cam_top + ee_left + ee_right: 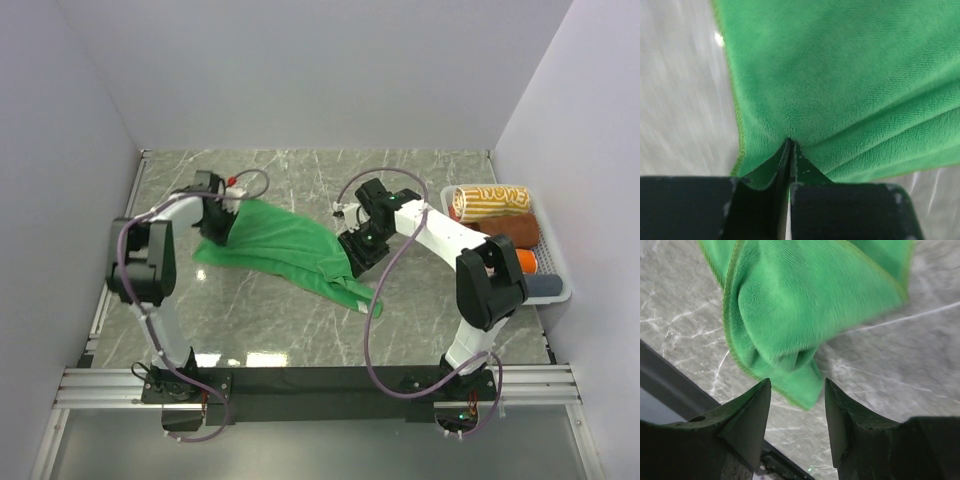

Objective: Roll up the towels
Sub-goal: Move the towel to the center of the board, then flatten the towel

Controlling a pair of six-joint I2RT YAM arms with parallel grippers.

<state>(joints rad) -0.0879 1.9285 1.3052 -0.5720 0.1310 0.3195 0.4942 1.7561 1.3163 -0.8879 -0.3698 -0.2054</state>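
on the grey marbled counter (pixel 300 330) the bright green terry cloth towel (pixel 285 245) is spread unrolled and rumpled across the middle, from ten o'clock toward five, well apart from the white plastic basket (pixel 556 299) of rolled towels (pixel 490 200) at three o'clock. the left arm's fingers (pixel 805 175) are clamped together on its ten o'clock edge; the right arm's fingers (pixel 752 415) stand apart just above the bunched five o'clock end, gripping nothing. should the left pull now, that loose end would likely drag and crumple, or the thin pinch slip.
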